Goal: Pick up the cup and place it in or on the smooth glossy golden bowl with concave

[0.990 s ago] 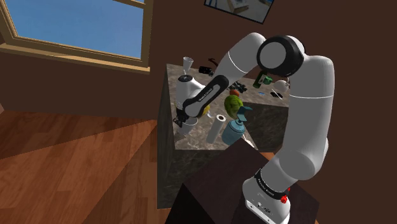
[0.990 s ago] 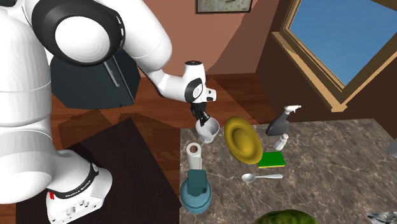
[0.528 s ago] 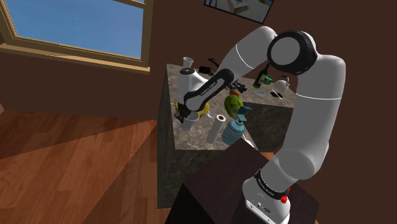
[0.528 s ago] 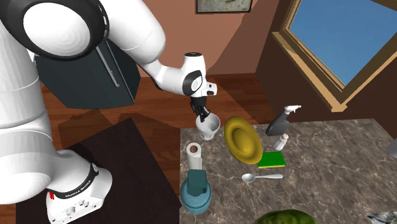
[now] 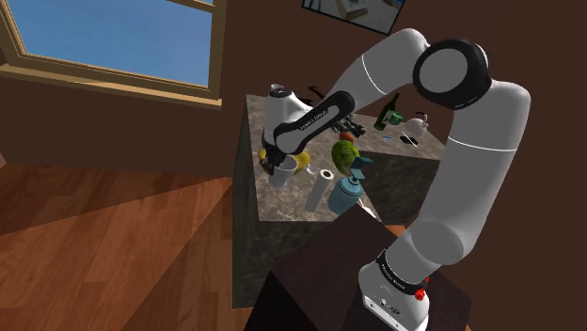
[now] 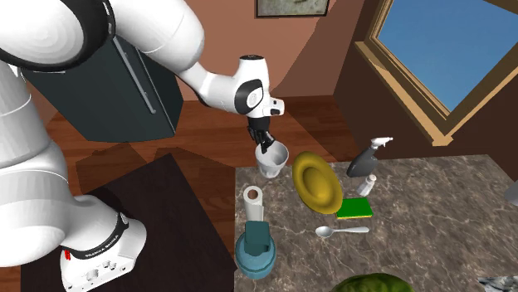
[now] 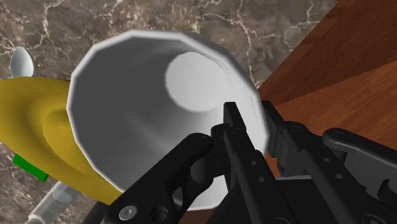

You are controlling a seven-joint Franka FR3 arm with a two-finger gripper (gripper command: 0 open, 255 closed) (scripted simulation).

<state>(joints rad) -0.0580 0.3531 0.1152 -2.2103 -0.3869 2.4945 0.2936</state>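
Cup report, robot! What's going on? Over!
Gripper shut on white cup rim, one finger inside. Cup at table corner, right beside golden bowl. Nothing between them. Over.

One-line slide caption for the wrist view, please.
Black fingers pinch the rim of the white cup, golden bowl beside it, marbled counter beneath.

Nothing here I can actually read, tbh; there's a thin strip of white lettering along the arm's dark forearm (image 5: 314, 118), and some more on the black base ring (image 5: 395, 280) just above the stand, but both are way too tiny to make out. The same ring lettering in the second exterior view is just as unreadable.
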